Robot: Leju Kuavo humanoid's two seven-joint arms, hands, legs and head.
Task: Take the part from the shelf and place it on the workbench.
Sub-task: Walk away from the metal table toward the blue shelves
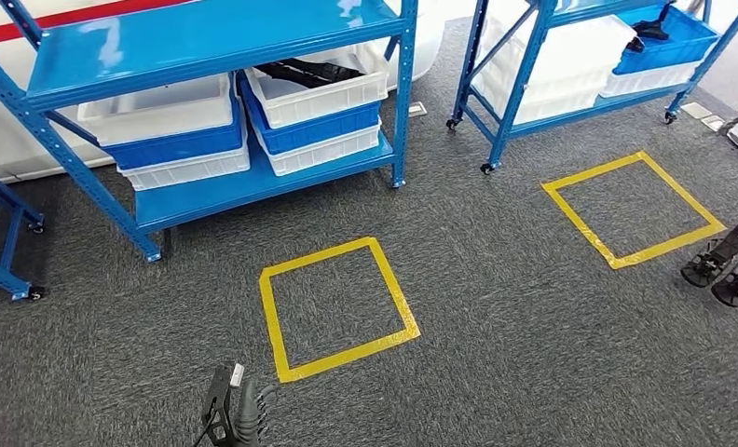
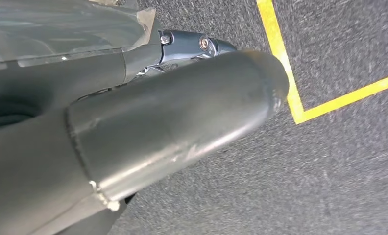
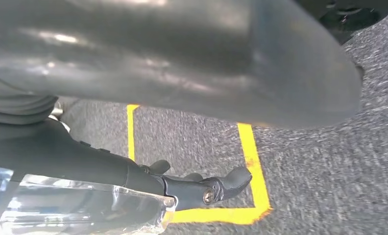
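— What are your hands doing?

— My left hand (image 1: pixel 233 410) hangs low at my side, above the grey carpet (image 1: pixel 496 354). From the head view I see its dark fingers (image 1: pixel 250 417) pointing down, holding nothing and touching nothing. In its wrist view the thick grey thumb (image 2: pixel 182 122) lies across the frame with one finger beyond it; how far apart they are I cannot tell.

— And the right?

— My right hand (image 3: pixel 133 98) also hangs over the carpet. Its dark fingers (image 3: pixel 206 188) stretch out, slightly curled, well apart from the thumb, with nothing between them (so I call it open and empty).

— What lies around them?

— A yellow tape square (image 1: pixel 337 307) on the carpet just ahead of my left hand, and a second tape square (image 1: pixel 631 209) off to the right.

— Where is the part?

— On the blue shelf (image 1: pixel 207 37) beyond the near square. Stacked white and blue bins (image 1: pixel 314 116) sit on its lower level, and the dark part (image 1: pixel 300 71) lies in the top bin on the right. A second blue rack (image 1: pixel 496 112) stands further right.
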